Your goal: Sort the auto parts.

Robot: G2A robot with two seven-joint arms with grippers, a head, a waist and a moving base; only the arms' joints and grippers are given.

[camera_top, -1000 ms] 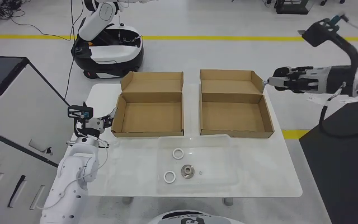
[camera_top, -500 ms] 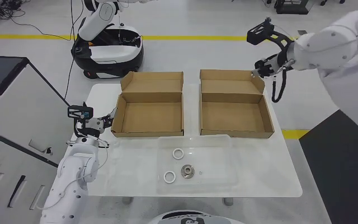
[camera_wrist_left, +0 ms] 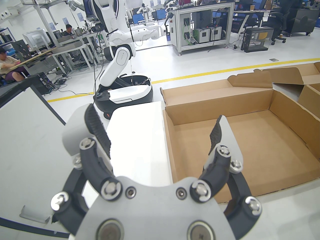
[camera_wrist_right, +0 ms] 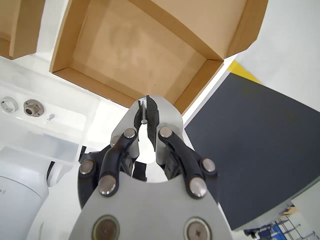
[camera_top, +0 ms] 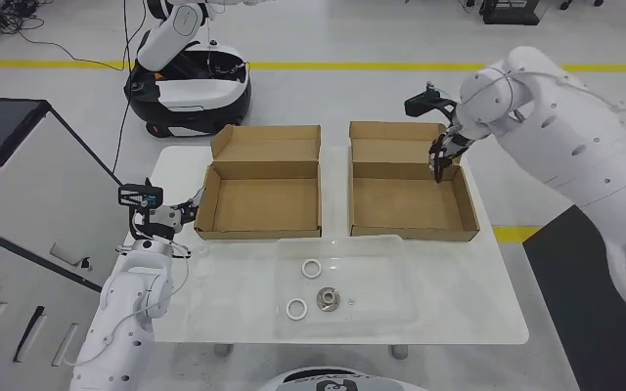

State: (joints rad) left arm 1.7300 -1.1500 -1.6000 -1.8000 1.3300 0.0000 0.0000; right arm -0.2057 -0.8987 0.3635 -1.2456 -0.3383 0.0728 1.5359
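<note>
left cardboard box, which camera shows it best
Top view: the whole left cardboard box, open and empty. Left wrist view shows its inside beyond the left pincer; right wrist view catches just a corner.

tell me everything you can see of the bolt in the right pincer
The bolt is a small silver threaded rod, metal by its look. It is clamped lengthwise between the black ribbed pads of the right pincer, its flat near end facing the wrist camera; its far end is hard to make out. Only the pads touch it. It hangs above the empty right-hand cardboard box.
</note>
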